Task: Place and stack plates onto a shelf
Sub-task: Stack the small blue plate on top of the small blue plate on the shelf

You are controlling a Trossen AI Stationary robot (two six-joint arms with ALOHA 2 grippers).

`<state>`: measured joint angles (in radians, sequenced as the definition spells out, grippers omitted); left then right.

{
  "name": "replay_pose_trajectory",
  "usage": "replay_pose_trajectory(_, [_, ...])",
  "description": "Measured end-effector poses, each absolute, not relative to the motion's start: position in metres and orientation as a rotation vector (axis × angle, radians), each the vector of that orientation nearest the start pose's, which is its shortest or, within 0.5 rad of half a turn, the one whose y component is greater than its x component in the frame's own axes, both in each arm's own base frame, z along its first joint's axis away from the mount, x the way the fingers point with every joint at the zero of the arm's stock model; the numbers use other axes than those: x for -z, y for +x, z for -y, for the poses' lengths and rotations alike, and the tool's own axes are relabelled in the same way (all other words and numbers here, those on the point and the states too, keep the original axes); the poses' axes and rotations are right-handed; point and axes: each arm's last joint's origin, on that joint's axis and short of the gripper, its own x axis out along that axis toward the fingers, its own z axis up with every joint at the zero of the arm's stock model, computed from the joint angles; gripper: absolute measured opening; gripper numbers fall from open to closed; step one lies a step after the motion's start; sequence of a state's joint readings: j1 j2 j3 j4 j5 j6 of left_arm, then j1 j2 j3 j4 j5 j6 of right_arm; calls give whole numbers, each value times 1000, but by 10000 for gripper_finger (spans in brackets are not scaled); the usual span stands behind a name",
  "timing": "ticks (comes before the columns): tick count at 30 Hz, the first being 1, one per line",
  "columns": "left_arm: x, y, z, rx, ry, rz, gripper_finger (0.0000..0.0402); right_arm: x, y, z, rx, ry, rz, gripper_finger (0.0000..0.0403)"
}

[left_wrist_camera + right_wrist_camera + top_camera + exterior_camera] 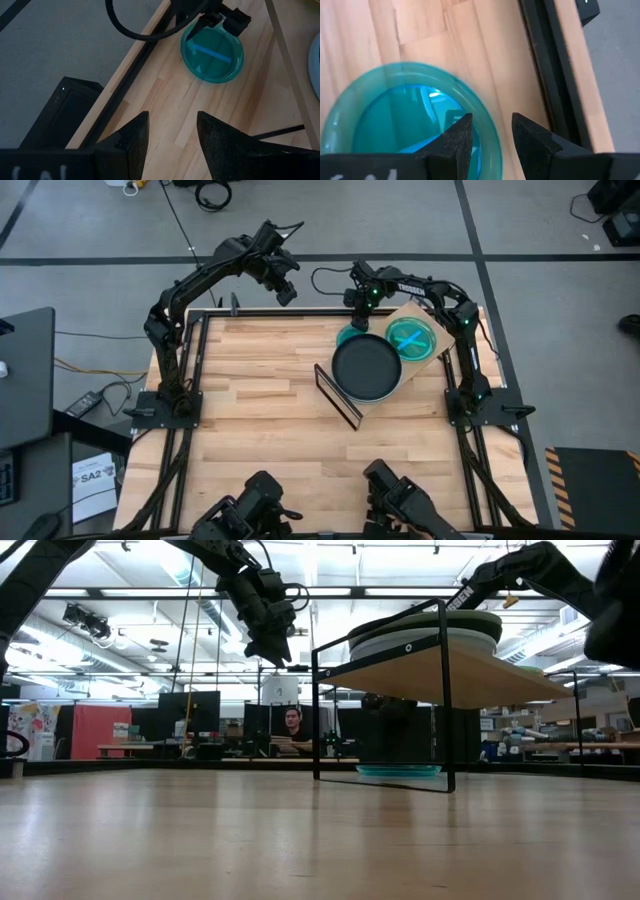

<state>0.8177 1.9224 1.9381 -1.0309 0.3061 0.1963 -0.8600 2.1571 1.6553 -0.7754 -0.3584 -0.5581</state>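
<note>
We are at the pick of the small round translucent teal plastic plate (405, 122), which lies on the wood-plank worktop (260, 400) at the far side, just left of the light wooden shelf (432, 308) on its thin black wire frame. The right gripper (491, 137) hangs directly over the plate's rim, fingers parted and holding nothing. The left gripper (172, 137) waits high above the far edge, also partly open and empty.

Next, we judge, the right gripper must drop so one finger goes inside the rim and one outside, then pinch and lift it to the shelf.

Counting: one black round plate (366, 367) tops a stack on the shelf, one teal plate (412, 338) sits beside it, and one teal plate remains on the worktop. The stack's layers we cannot count.
</note>
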Motion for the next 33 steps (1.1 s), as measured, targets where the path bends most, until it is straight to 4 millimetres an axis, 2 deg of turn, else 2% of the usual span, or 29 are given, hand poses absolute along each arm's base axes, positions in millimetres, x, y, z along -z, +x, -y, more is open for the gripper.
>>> replay_pose_trajectory(12, [-334,283,-290,-376,-367,-903,172,-148,286,320,147,210,-1177,143])
replay_pose_trajectory(19, [-334,284,-290,-377,-367,-903,172,-144,283,318,144,212,-1179,139])
replay_pose_trajectory(25, [-334,284,-290,-377,-367,-903,172,-144,284,319,151,205,-1170,111])
replay_pose_trajectory(33, [-334,284,-290,-377,-367,-903,172,-143,284,320,165,193,-1170,48])
